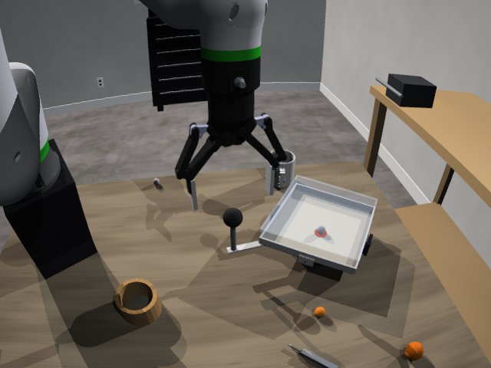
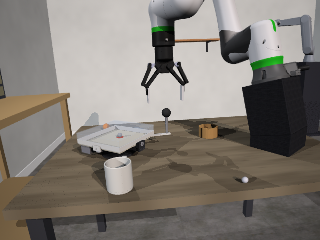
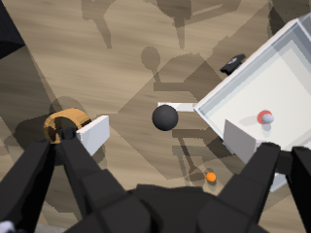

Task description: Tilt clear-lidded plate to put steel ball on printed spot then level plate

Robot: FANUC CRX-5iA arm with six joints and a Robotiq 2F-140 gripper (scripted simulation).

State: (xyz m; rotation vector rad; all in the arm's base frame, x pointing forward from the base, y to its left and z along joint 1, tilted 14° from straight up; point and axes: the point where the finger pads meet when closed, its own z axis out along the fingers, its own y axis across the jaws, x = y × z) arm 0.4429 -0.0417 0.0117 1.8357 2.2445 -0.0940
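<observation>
The clear-lidded plate [image 1: 321, 223] is a square white tray on a dark base at the right of the table; it also shows in the exterior view [image 2: 117, 138] and the wrist view [image 3: 264, 97]. The steel ball [image 1: 321, 230] rests on the red printed spot [image 1: 320, 233], as the wrist view [image 3: 266, 117] also shows. A lever with a black knob [image 1: 232, 217] stands upright on an arm at the plate's left edge. My gripper [image 1: 232, 192] is open and empty, hanging well above the knob [image 2: 166, 112], not touching it.
A white cup [image 2: 119, 175] stands beside the plate's far side. A wooden ring [image 1: 137, 300], two orange balls [image 1: 319, 311] [image 1: 413, 350], a small white ball [image 2: 244, 179] and a grey tool [image 1: 313, 356] lie on the table. A wooden shelf [image 1: 443, 130] stands right.
</observation>
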